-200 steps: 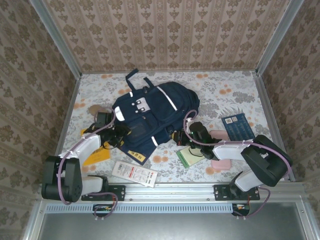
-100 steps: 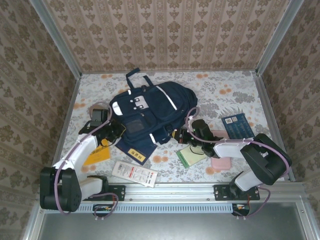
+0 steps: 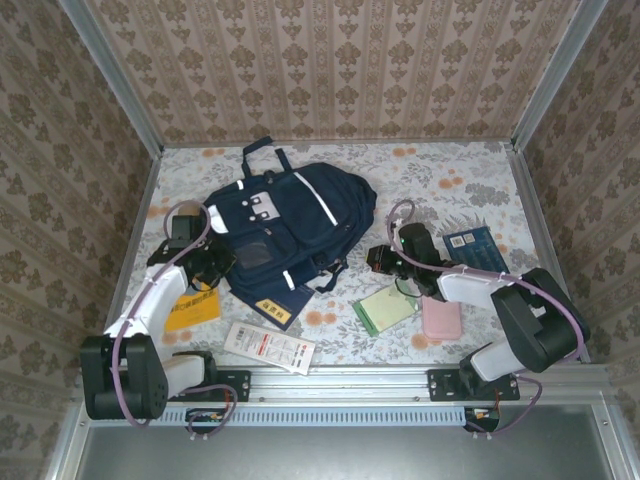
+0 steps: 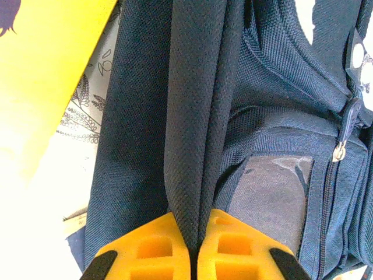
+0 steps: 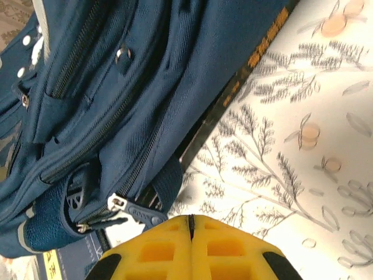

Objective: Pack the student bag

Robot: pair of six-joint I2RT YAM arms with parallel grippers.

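The student bag (image 3: 285,225), a navy backpack with white stripes, lies flat at the middle left of the table. At its left edge my left gripper (image 3: 214,263) is shut on a raised fold of the bag's fabric (image 4: 195,116), which runs up from between the yellow fingertips (image 4: 152,248); the clear pocket window (image 4: 271,195) lies just to the right. Just off the bag's right side my right gripper (image 3: 377,260) is shut, and nothing shows between its pads. A blue zip pull (image 5: 141,213) lies just left of those fingertips (image 5: 152,248).
A yellow booklet (image 3: 191,309) lies under my left arm. A white packet (image 3: 268,347) lies at the near edge. A dark book with a yellow label (image 3: 272,306) pokes out beneath the bag. To the right are a green notebook (image 3: 385,308), pink case (image 3: 441,318) and blue book (image 3: 475,251).
My left gripper closed on the bag's fold and drew the bag left and back. My right gripper stayed shut and shifted right, away from the bag's side.
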